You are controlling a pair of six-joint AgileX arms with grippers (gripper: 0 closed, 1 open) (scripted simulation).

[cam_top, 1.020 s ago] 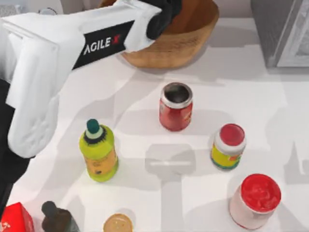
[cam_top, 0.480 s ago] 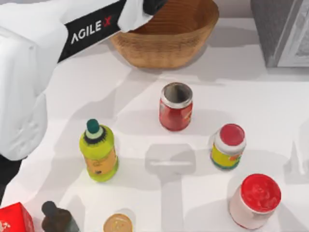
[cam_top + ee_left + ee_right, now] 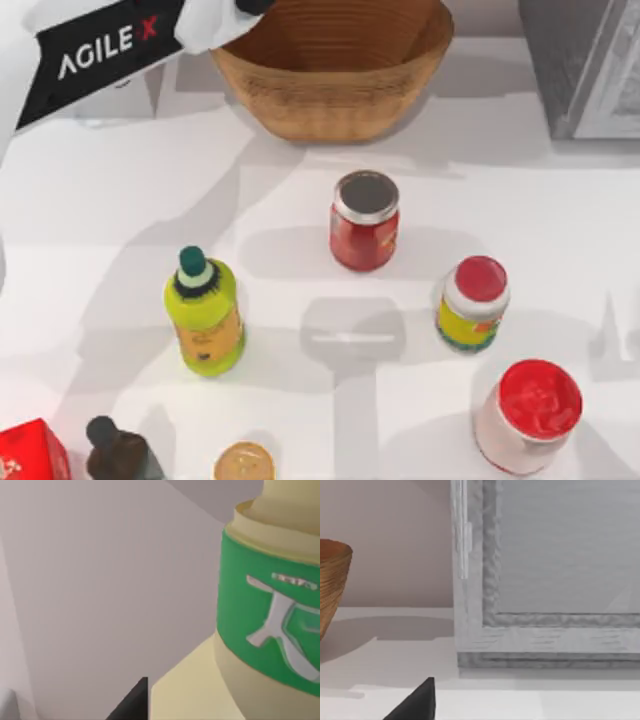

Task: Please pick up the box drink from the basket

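Note:
The light brown wicker basket stands at the back centre of the table, and the part of its inside that I can see holds nothing. My left arm reaches across the back left corner, with my left gripper at the picture's upper edge, left of the basket's rim. In the left wrist view a pale yellow flat face, the box drink, lies right against one dark finger. My right gripper is parked off to the right, facing the grey cabinet.
On the table stand a red can, a yellow-green bottle, two red-lidded jars, a red box and a dark bottle. A grey cabinet stands at the back right. A cream container with a green label is close to the left wrist.
My left arm has swung from over the basket toward the back left, uncovering the basket's inside. Nothing on the table has moved.

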